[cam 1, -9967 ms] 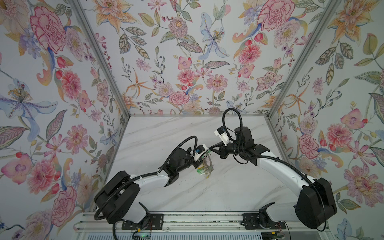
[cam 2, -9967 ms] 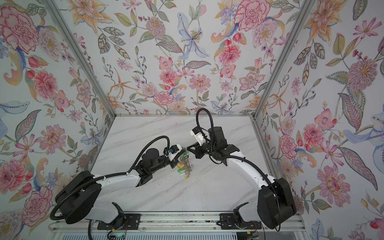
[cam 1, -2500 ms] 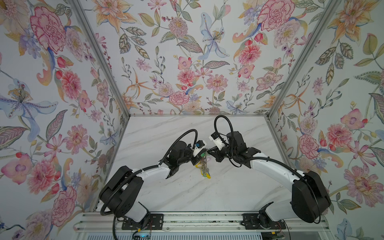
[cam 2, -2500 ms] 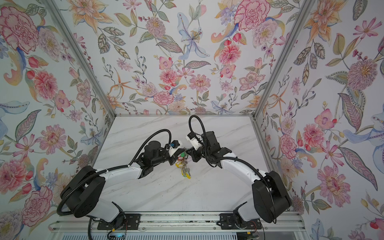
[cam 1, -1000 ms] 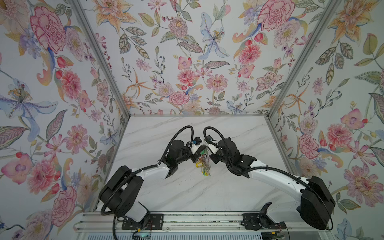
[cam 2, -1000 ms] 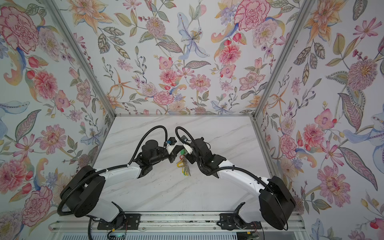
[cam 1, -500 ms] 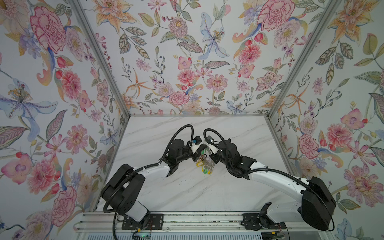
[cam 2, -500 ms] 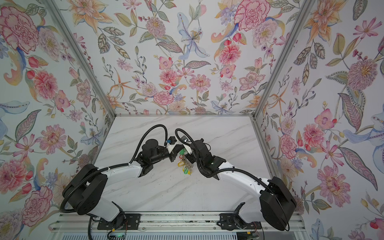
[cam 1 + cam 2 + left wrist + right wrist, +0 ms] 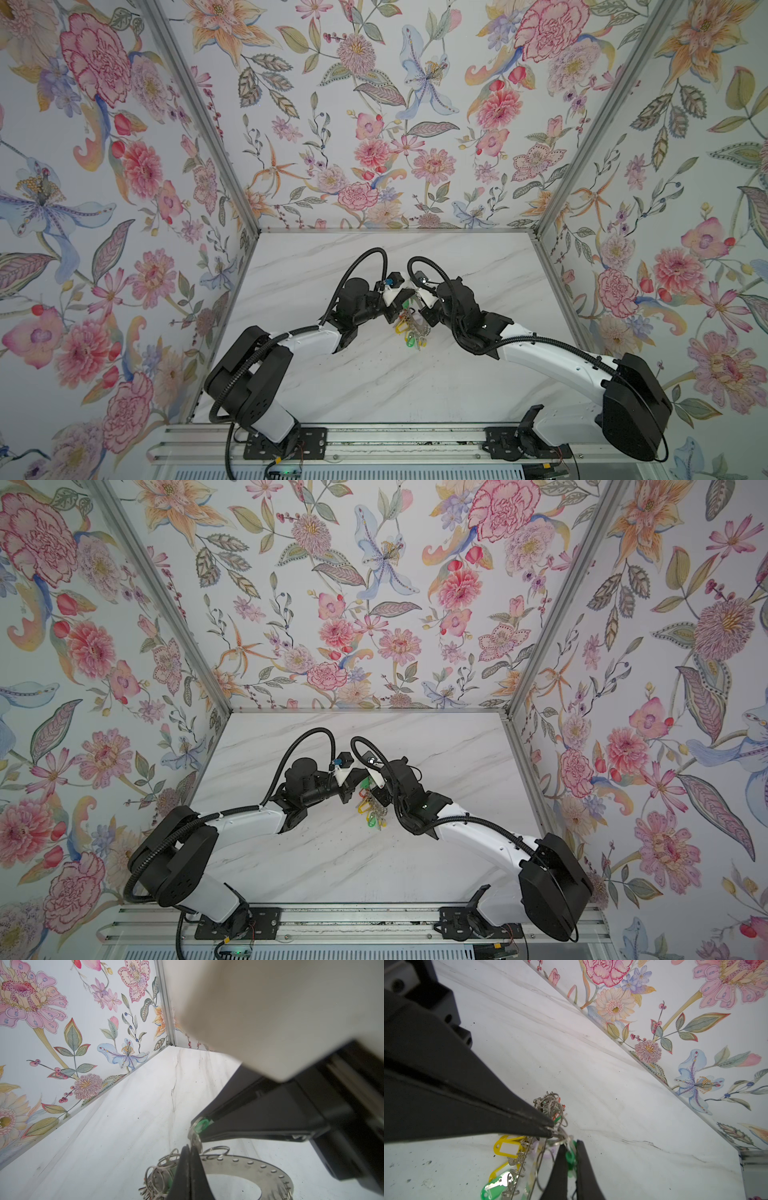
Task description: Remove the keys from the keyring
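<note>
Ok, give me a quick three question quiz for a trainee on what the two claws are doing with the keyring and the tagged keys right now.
1. True or false: the left claw stands wide open, touching nothing.
2. What colour is the tag pinched in the right claw? A red, B green, C white.
3. Fill in: the left claw is closed on the rim of the flat grey ____.

Key: 1 false, it is shut. 2 B. 3 keyring.
</note>
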Controlling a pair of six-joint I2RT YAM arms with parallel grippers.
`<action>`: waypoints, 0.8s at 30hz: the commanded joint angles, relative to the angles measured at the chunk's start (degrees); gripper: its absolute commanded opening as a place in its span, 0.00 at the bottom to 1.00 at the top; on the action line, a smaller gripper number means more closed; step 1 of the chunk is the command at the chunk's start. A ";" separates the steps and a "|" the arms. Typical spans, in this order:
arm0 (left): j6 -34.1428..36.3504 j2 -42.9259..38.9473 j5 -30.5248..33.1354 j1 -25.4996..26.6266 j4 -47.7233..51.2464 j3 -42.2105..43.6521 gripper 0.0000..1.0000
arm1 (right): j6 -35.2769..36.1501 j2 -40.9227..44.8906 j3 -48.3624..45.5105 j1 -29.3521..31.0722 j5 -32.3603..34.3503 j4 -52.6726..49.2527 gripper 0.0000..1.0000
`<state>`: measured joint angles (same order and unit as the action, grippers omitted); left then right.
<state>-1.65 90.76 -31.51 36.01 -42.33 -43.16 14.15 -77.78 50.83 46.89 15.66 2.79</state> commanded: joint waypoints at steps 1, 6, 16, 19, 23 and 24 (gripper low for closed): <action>-1.96 1.68 2.92 0.38 2.36 -1.67 0.00 | 6.22 -0.35 2.30 2.36 -6.22 0.48 0.00; -2.33 2.05 1.50 0.39 2.13 -2.21 0.00 | 5.20 0.49 1.61 2.34 -7.47 1.19 0.00; -2.65 2.23 1.07 1.07 1.62 -2.56 0.00 | 3.80 0.01 2.38 2.33 -11.34 1.50 0.00; -2.66 1.79 2.27 1.06 1.44 -1.81 0.00 | 3.02 0.00 3.00 1.85 -12.77 0.24 0.00; -2.65 2.04 2.54 1.07 1.89 -2.19 0.00 | 2.29 0.87 2.55 1.69 -15.14 -0.41 0.00; -2.74 1.94 2.62 1.01 1.84 -2.19 0.00 | 2.24 1.00 2.58 1.67 -15.12 -0.75 0.00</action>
<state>-2.63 91.53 -31.68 36.07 -42.74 -43.40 11.55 -77.78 51.33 45.93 10.41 1.61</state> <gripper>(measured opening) 0.048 0.076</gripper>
